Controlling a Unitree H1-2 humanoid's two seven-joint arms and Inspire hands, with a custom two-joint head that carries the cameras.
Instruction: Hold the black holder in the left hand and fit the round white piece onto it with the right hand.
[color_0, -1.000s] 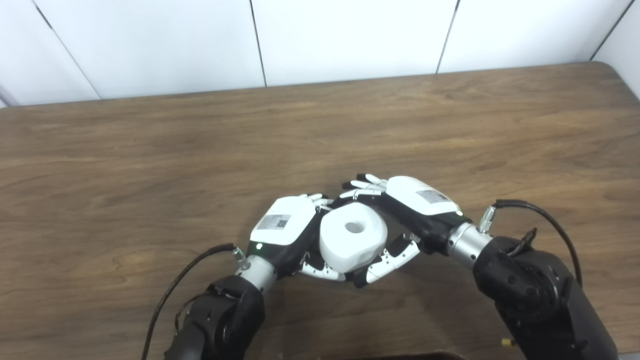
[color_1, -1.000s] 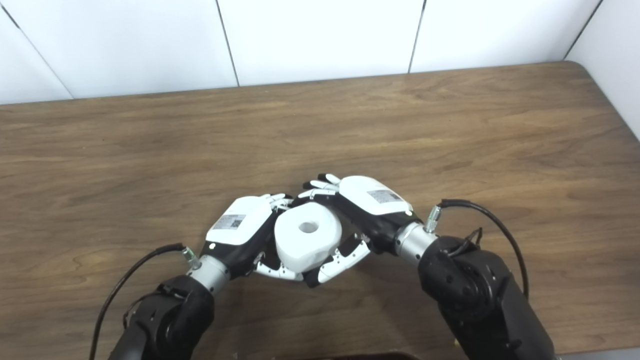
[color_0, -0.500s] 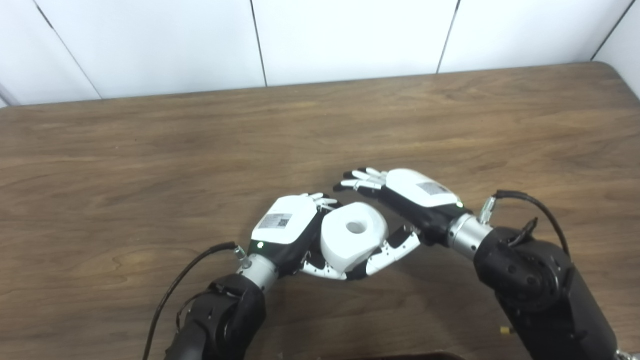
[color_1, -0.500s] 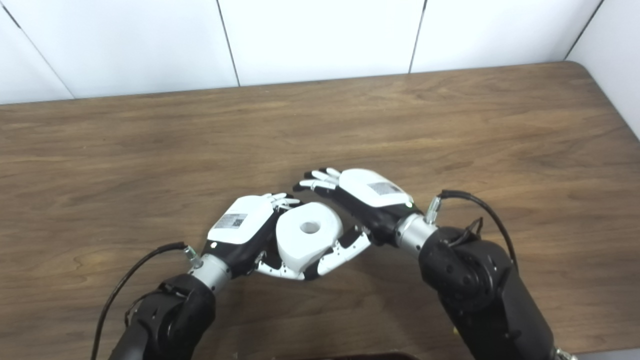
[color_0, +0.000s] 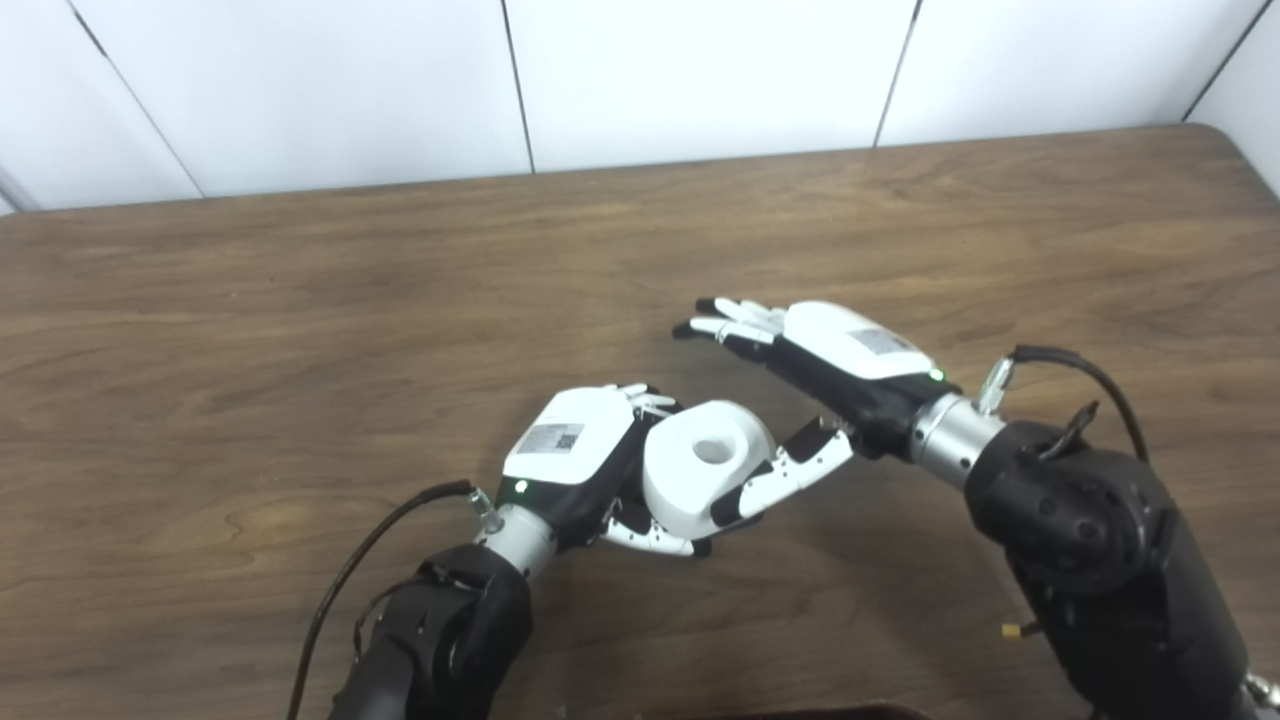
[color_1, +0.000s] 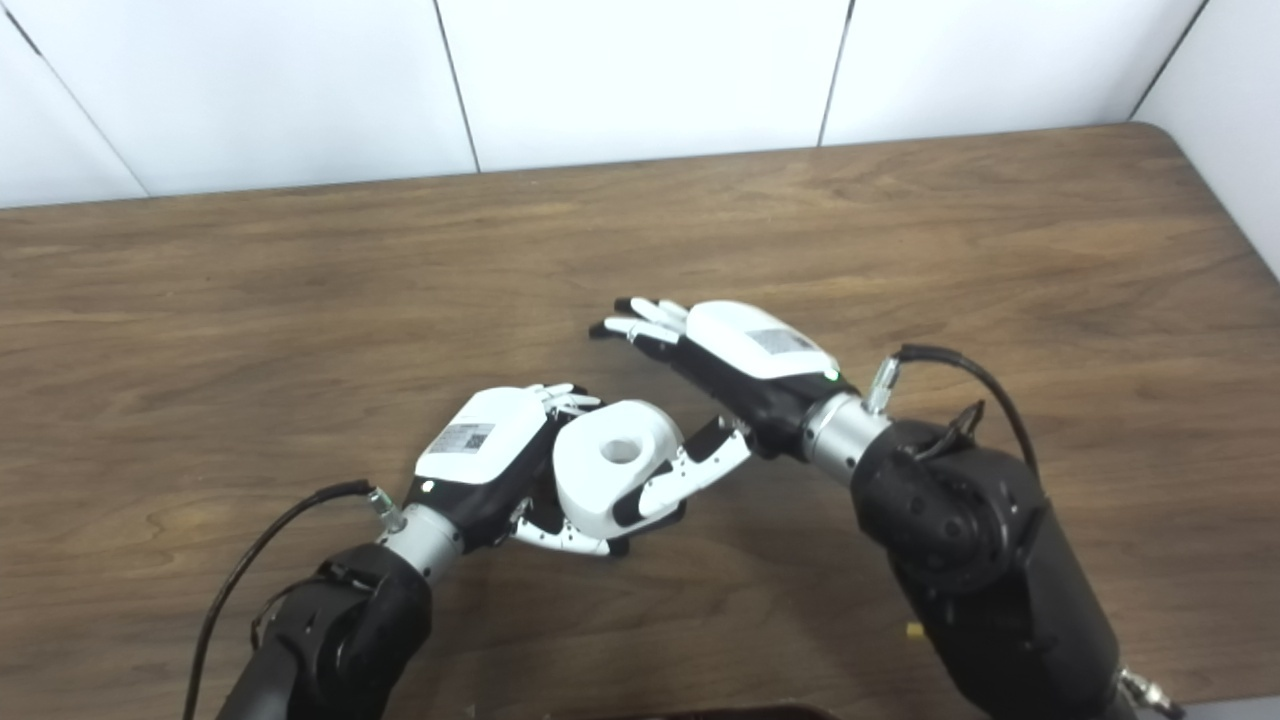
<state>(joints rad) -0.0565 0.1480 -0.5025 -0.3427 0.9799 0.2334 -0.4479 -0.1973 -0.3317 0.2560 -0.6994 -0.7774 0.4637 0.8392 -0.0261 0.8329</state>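
Holding the round white piece (color_0: 706, 478) in our closed left hand (color_0: 575, 455), we see our right hand (color_0: 835, 365), fingers spread and empty, just to its right.

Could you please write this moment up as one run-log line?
left hand: shut on round white piece | right hand: open, fingers off it | black holder: hidden

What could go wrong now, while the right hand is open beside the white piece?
1. The right hand is open, but its thumb lies close against the round white piece; moving sideways could knock the piece askew.
2. Only the left hand grips it now. The black holder is hidden, so full seating cannot be confirmed; it may slip off.
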